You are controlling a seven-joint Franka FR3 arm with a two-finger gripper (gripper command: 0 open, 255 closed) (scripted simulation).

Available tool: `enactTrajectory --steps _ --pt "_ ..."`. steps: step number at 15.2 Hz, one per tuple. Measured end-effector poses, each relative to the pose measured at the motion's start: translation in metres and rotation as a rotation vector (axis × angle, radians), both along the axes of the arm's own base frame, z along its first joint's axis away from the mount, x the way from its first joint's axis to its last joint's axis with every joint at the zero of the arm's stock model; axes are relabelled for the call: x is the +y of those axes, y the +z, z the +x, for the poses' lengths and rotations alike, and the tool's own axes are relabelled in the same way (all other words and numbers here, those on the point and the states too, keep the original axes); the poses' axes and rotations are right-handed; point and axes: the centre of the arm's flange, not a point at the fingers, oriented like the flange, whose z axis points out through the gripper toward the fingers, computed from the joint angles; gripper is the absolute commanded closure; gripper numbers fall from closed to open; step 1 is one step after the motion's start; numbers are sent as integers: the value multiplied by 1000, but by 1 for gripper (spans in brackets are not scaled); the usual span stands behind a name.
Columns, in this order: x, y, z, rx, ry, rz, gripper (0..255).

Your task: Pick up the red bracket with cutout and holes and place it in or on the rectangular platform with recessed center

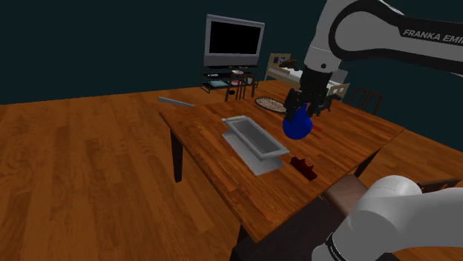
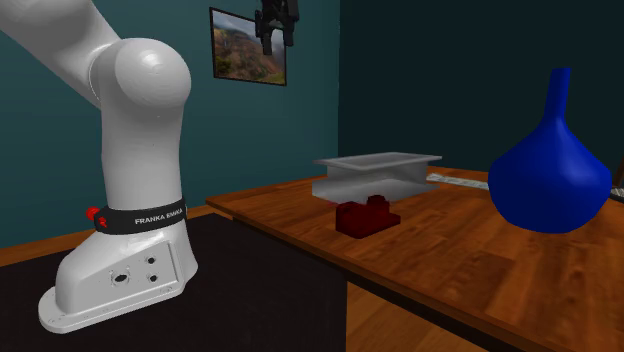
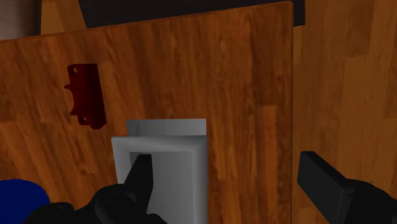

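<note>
The dark red bracket (image 1: 304,167) lies flat on the wooden table (image 1: 349,133) near its front edge, close to the stand. In the second exterior view the bracket (image 2: 366,216) sits just in front of the grey rectangular platform (image 2: 378,172). That platform (image 1: 254,142) has a recessed center with nothing in it. My gripper (image 1: 308,110) hangs high above the table, open and holding nothing. In the wrist view the gripper (image 3: 232,184) has its fingers (image 3: 141,178) spread wide over the platform (image 3: 167,168), and the bracket (image 3: 86,95) lies off to one side beyond it.
A blue vase (image 1: 297,124) stands on the table beside the platform, under my hand in the shoulder view, and looms large at the second exterior view's right (image 2: 550,170). A patterned plate (image 1: 271,104) lies at the far end. A TV (image 1: 234,41) and chairs stand behind.
</note>
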Motion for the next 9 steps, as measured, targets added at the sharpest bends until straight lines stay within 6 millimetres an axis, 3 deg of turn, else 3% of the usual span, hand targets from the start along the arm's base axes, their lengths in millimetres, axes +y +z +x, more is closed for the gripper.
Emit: enactTrajectory --steps 2,9 --pt "-5 -4 0 0 0 1 0" --pt "-62 -64 -6 6 2 14 0"
